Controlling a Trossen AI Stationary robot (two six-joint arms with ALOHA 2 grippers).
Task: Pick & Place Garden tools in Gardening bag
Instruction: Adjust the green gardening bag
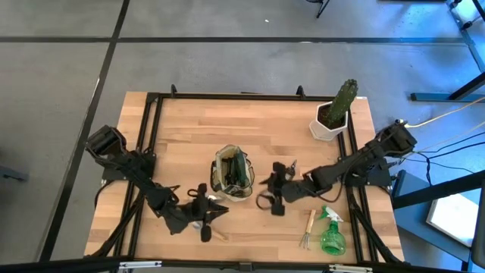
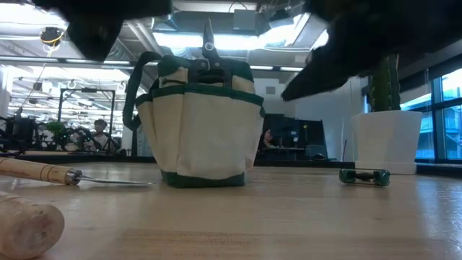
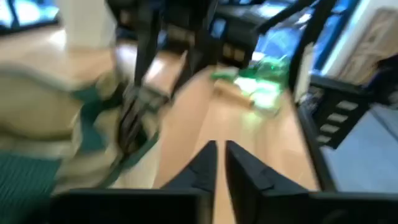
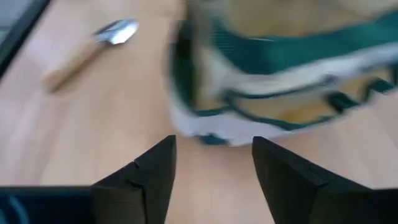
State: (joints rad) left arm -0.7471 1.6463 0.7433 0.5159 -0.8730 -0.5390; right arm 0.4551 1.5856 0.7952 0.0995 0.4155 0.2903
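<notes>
Nearest handle: in the low view we see a pale rounded wooden handle end [image 2: 25, 230] lying on the boards, closest to the lens.
Trowel: we find a wooden-handled metal trowel [image 2: 68, 174] flat on the table, just left of the bag.
Bag: the small beige and olive-green fabric gardening bag [image 1: 233, 173] stands upright mid-table, pockets stitched round its sides, a dark pruner tip [image 2: 208, 40] poking from its mouth.
Left gripper [image 1: 203, 213]: in front of the bag; we see its fingers nearly together, holding nothing.
Right gripper [image 1: 270, 191]: just right of the bag, fingers spread, empty.
Right front corner: a wooden-handled hand fork [image 1: 307, 230] beside a green plastic spray bottle [image 1: 331, 235].
Far corner: a green cactus in a white hexagonal pot [image 1: 334, 112].
Surface: a light wood-plank table [image 1: 189, 129].
Room: an office with ceiling lights lies beyond.
</notes>
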